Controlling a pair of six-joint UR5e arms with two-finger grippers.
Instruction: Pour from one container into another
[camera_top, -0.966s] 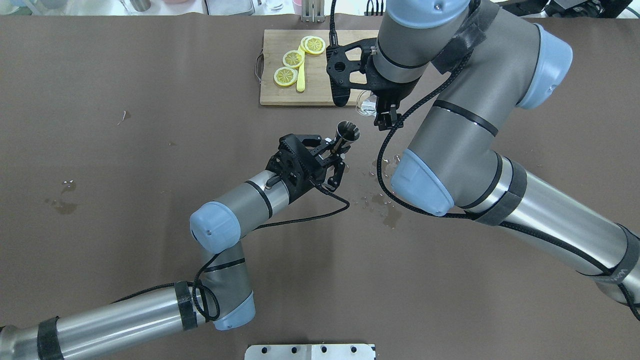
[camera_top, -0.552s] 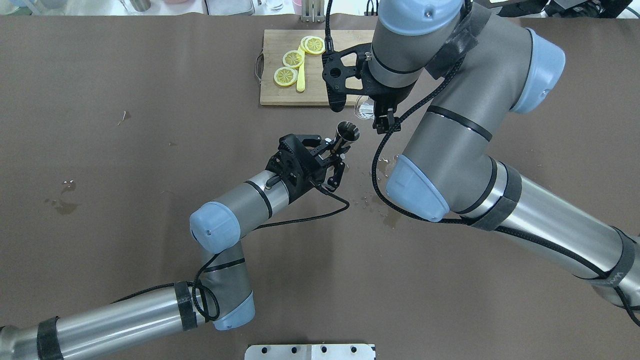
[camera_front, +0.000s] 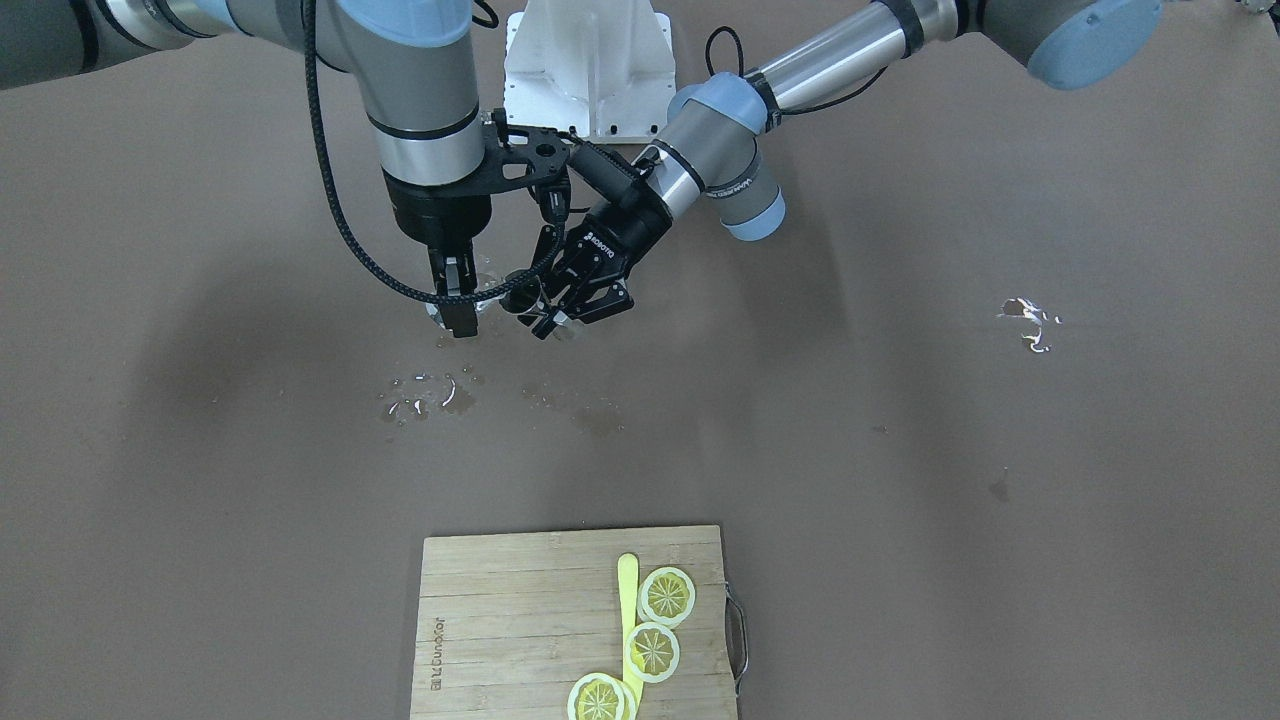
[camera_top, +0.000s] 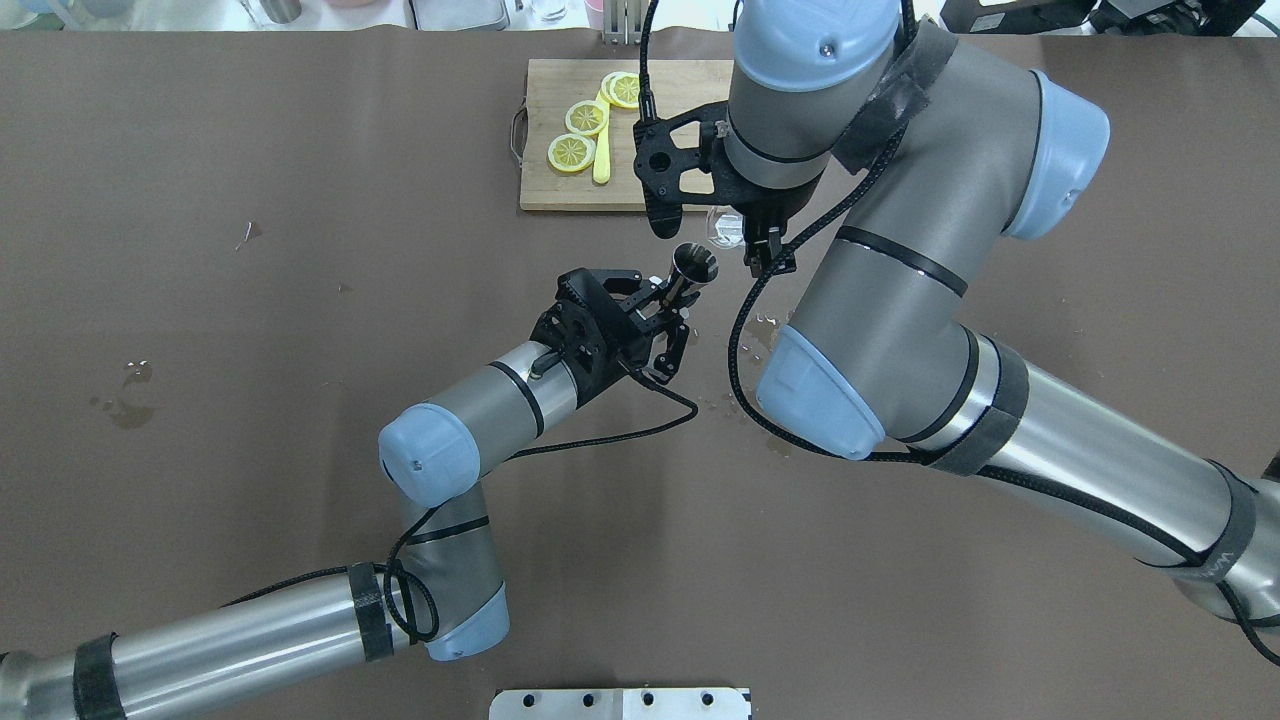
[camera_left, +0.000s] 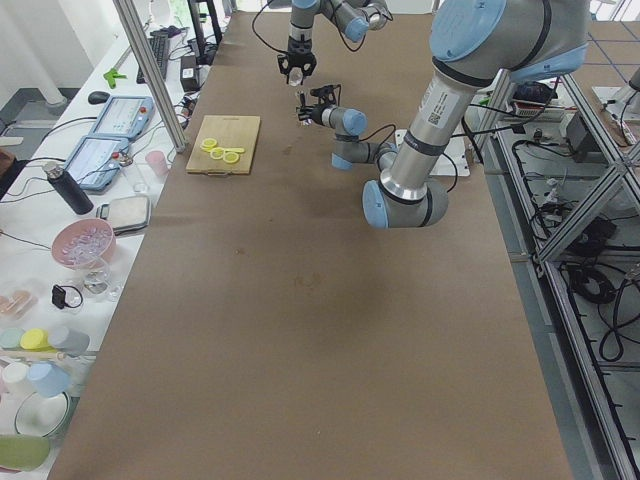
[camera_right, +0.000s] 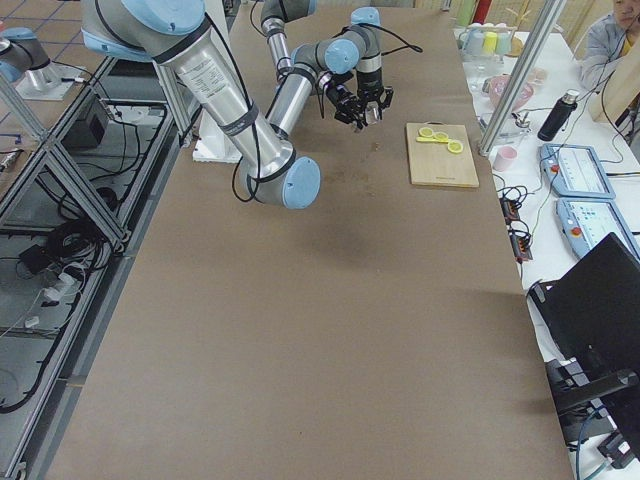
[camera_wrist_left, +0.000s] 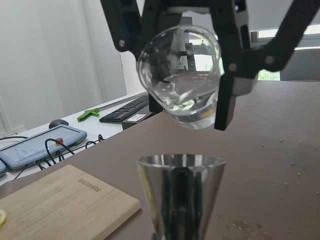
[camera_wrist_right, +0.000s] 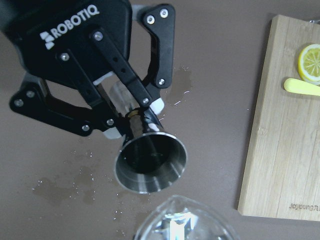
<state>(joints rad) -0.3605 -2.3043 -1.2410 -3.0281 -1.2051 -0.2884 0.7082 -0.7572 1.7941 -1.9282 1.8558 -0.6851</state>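
Left wrist view: tumbler (camera_wrist_left: 180, 75) tilted, hanging just above the jigger (camera_wrist_left: 181, 192) rim, not touching. In the overhead view the right wrist hides most of the glass. Right end effector (camera_front: 455, 300) grips the tumbler, forearm pointing straight down. Left end effector (camera_wrist_right: 131, 122) is clamped on the jigger's waist, its arm reaching low across the table (camera_top: 200, 300).

tumbler (camera_wrist_left: 179, 75): above jigger (camera_wrist_left: 181, 197) mouth, apart. cutting board (camera_top: 565, 190): on worktop (camera_top: 200, 300), beyond both. lemon slices (camera_top: 572, 152): on board.
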